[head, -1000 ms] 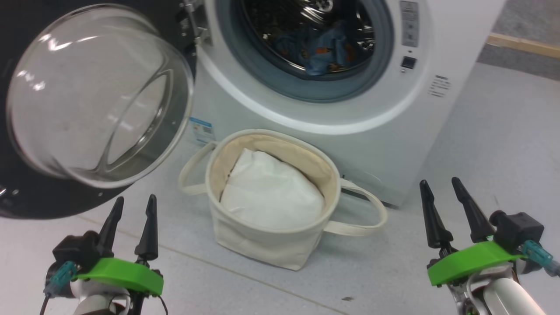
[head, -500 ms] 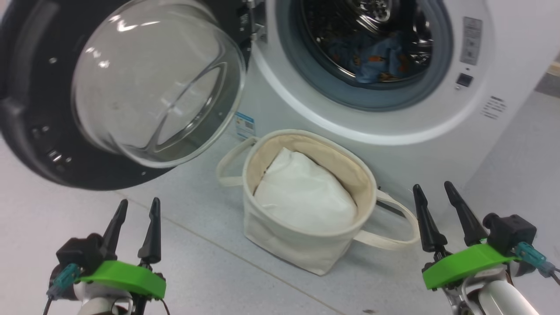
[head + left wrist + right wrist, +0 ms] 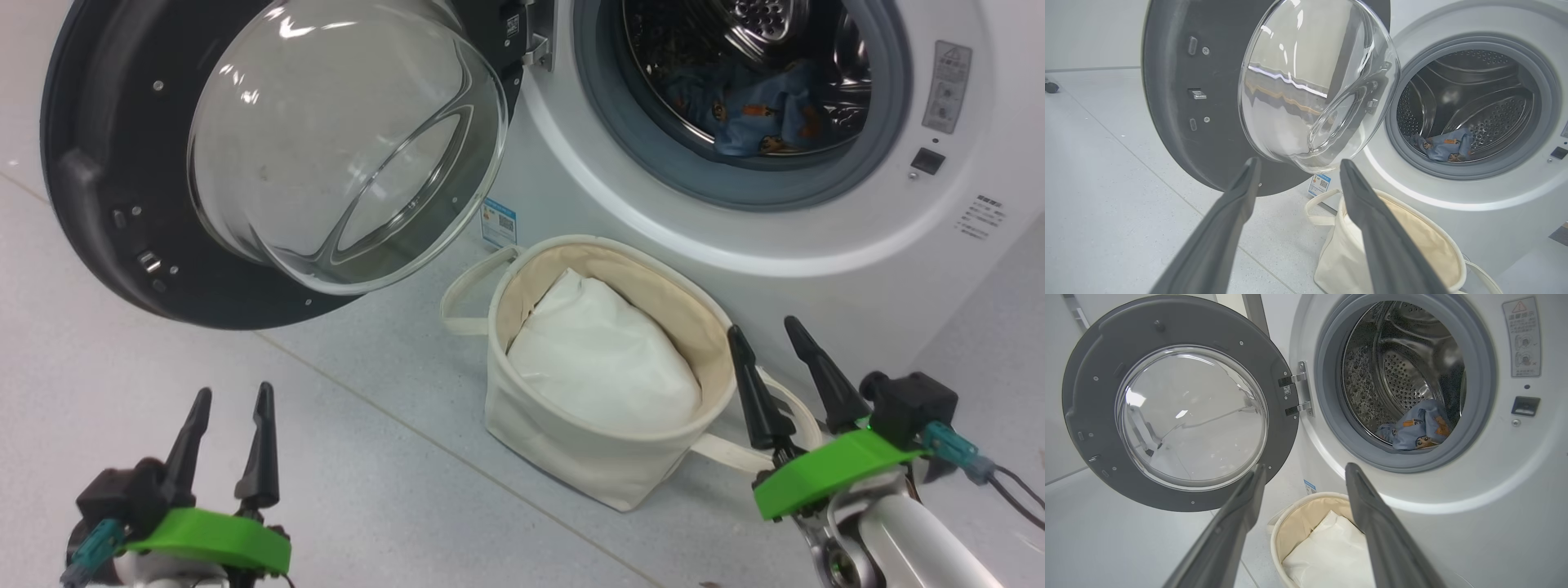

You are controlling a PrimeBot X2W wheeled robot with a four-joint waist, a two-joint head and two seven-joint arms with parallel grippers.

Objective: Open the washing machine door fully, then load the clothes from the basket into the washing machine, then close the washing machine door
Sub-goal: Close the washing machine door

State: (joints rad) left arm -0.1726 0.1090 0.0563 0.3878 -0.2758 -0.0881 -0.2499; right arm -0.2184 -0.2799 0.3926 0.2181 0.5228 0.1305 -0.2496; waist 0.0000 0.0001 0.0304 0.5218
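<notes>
My left gripper (image 3: pixel 232 390) is open and holds nothing, its fingers spread over the floor (image 3: pixel 367 457). The washing machine door (image 3: pixel 98 163) stands swung wide ahead of it and higher up, with the glass bowl bulging toward me. My right gripper (image 3: pixel 763 325) is open and empty too, its fingertips close by the right side of the basket (image 3: pixel 563 457); whether they touch it I cannot tell. The basket sits between my two hands, just in front of the washing machine (image 3: pixel 816 269), with a plain white bundle (image 3: pixel 604 359) inside. The clothes (image 3: pixel 759 106), blue with orange bears, lie in the steel drum (image 3: pixel 759 20), beyond and above my right fingers
</notes>
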